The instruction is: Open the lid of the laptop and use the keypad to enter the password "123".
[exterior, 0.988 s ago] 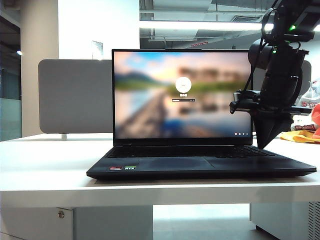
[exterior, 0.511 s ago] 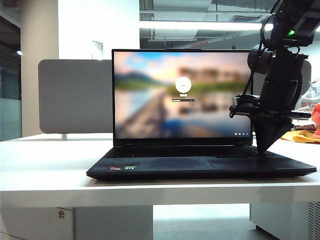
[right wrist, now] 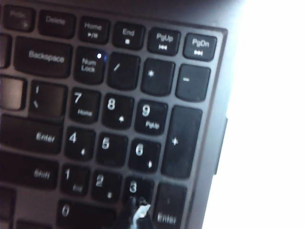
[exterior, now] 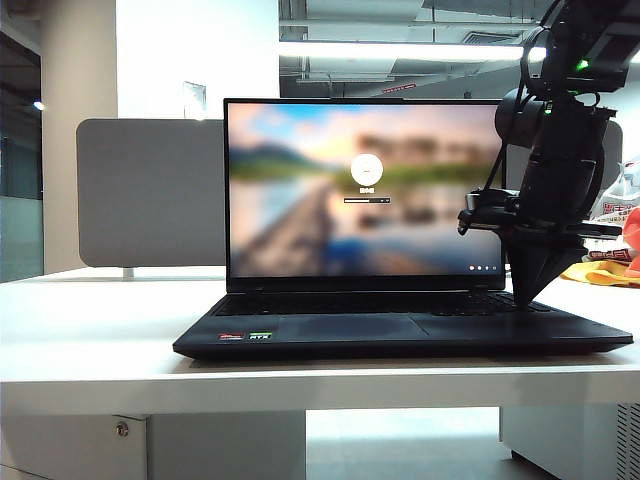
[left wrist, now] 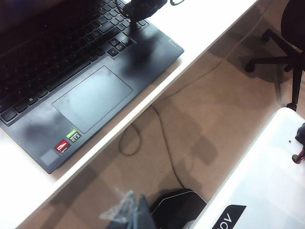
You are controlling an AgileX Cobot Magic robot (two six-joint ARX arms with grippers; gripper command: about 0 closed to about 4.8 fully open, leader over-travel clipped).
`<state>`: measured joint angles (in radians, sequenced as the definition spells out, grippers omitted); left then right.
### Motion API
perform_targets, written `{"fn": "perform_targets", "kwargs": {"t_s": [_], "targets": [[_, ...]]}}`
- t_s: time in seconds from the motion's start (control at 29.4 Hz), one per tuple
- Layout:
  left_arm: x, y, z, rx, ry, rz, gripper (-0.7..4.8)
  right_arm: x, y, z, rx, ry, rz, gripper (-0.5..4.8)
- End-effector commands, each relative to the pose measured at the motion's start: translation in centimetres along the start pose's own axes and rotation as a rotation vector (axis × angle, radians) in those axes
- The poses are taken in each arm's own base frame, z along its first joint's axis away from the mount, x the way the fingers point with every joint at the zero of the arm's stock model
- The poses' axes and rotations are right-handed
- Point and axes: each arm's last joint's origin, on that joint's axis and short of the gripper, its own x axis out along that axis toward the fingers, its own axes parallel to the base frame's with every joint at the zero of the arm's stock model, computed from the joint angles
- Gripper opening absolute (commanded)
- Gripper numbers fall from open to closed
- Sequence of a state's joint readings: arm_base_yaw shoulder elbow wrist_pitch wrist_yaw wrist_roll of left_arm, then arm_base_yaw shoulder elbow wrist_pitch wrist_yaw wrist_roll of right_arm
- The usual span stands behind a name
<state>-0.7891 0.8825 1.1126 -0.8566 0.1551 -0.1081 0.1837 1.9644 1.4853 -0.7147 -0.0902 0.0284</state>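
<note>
The black laptop [exterior: 400, 335] sits on the white table with its lid [exterior: 365, 190] upright and the screen lit on a login page. My right gripper [exterior: 528, 298] is shut and points straight down at the keypad [exterior: 505, 302] on the keyboard's right side. In the right wrist view its tip [right wrist: 136, 207] rests on the lower edge of the "3" key [right wrist: 136, 187] of the keypad [right wrist: 128, 133]. My left gripper [left wrist: 133, 210] is shut and empty, hanging off the table's front edge above the floor, away from the laptop [left wrist: 71, 81].
A grey partition board [exterior: 150, 195] stands behind the laptop. Bright cloth and packets [exterior: 610, 265] lie at the table's far right. Below the table edge run a cable [left wrist: 162, 138], an office chair base [left wrist: 281, 62] and a white surface [left wrist: 267, 186].
The right gripper has sunk slightly over the keypad, then held still. The left arm has not moved.
</note>
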Motion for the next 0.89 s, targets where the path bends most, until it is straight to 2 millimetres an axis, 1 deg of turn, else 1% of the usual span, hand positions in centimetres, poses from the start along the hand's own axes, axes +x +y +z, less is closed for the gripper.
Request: {"fn": "perform_targets", "kwargs": {"t_s": [0.03,0.14,0.2,0.37,0.41,0.51,0.54,0.58,0.61,0.68,0.75,0.78,0.82,0.85,0.89], "targets": [[-0.2,0.0,0.2,0.005,-0.016,0.018,-0.05,-2.6,0.4,0.5,-0.013,-0.087,0.027,-0.09],[-0.2,0.1,0.2,0.009,-0.02,0.046,-0.06,-6.4,0.8,0.9,-0.028,-0.222,0.03,-0.09],[-0.2,0.1,0.2,0.025,-0.019,0.046,-0.05,-8.4,0.9,0.8,-0.033,-0.273,0.032,-0.09],[-0.3,0.1,0.2,0.025,-0.022,0.049,-0.05,-11.8,1.3,-0.1,-0.039,-0.312,0.041,-0.09],[-0.4,0.1,0.2,0.027,-0.026,0.049,-0.05,-12.8,1.4,-0.5,-0.043,-0.319,0.057,-0.09],[-0.7,0.0,0.0,0.029,-0.029,0.049,-0.05,-14.7,2.0,-1.5,-0.057,-0.344,0.061,-0.09],[-0.9,0.1,-0.1,0.033,-0.028,0.063,-0.06,-15.7,2.1,-2.5,-0.059,-0.367,0.063,-0.09],[-1.0,0.1,-0.1,0.034,-0.031,0.077,-0.05,-16.0,2.4,-3.2,-0.065,-0.38,0.068,-0.09],[-1.3,0.2,-0.3,0.048,-0.031,0.122,-0.06,-16.6,2.8,-4.6,-0.067,-0.409,0.079,-0.09],[-2.1,0.4,-0.5,0.057,-0.059,0.213,-0.06,-17.2,2.6,-7.5,-0.042,-0.458,0.092,-0.09],[-3.7,0.4,-1.0,0.052,-0.118,0.288,-0.05,-17.6,2.7,-10.9,-0.043,-0.498,0.103,-0.09],[-4.8,0.4,-1.3,0.043,-0.167,0.343,-0.05,-17.7,2.5,-13.0,-0.031,-0.517,0.107,-0.09],[-5.9,0.4,-1.8,0.036,-0.215,0.383,-0.05,-17.8,2.4,-14.3,-0.031,-0.532,0.109,-0.09],[-7.3,0.4,-2.7,0.014,-0.282,0.418,-0.05,-17.9,2.3,-16.4,-0.032,-0.561,0.111,-0.09],[-8.3,0.5,-3.4,-0.006,-0.326,0.441,-0.05,-17.9,2.2,-17.6,-0.031,-0.582,0.114,-0.09]]}}
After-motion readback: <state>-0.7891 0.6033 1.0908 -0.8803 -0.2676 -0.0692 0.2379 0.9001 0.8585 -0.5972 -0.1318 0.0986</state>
